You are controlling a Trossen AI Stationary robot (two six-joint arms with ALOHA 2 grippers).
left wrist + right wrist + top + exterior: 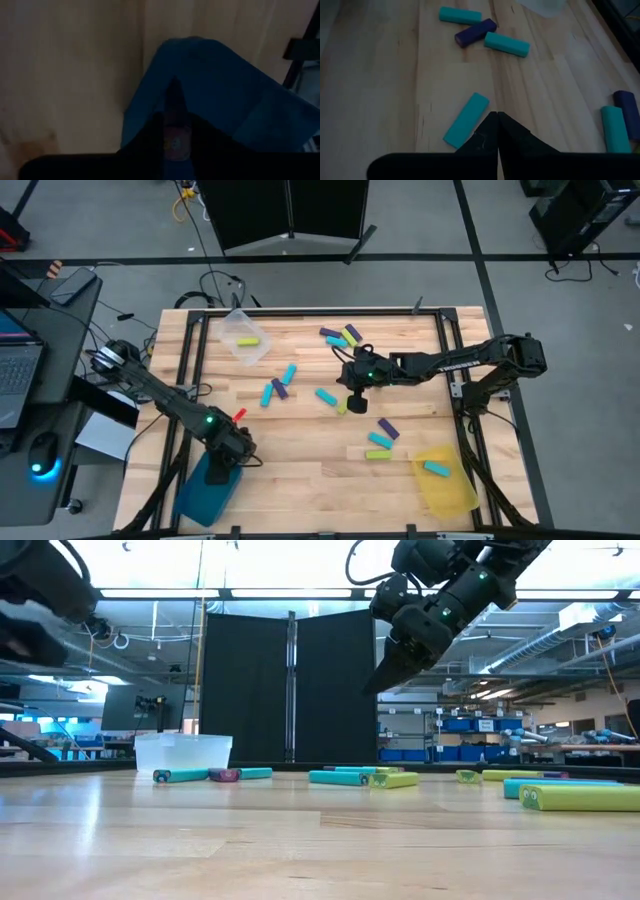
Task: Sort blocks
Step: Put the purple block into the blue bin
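High view shows the right hand (356, 402) over the middle of the tabletop (300, 450), fingers pressed together and empty, above a cyan block (466, 120). More blocks (275, 389) lie scattered around it. Left hand (228, 463) hangs over the teal tray (200, 498) at the near left corner, clamped on a small purple block (174, 145).

Left tool (222, 470) low, fingers pinched; right tool (357, 402) raised, closed.
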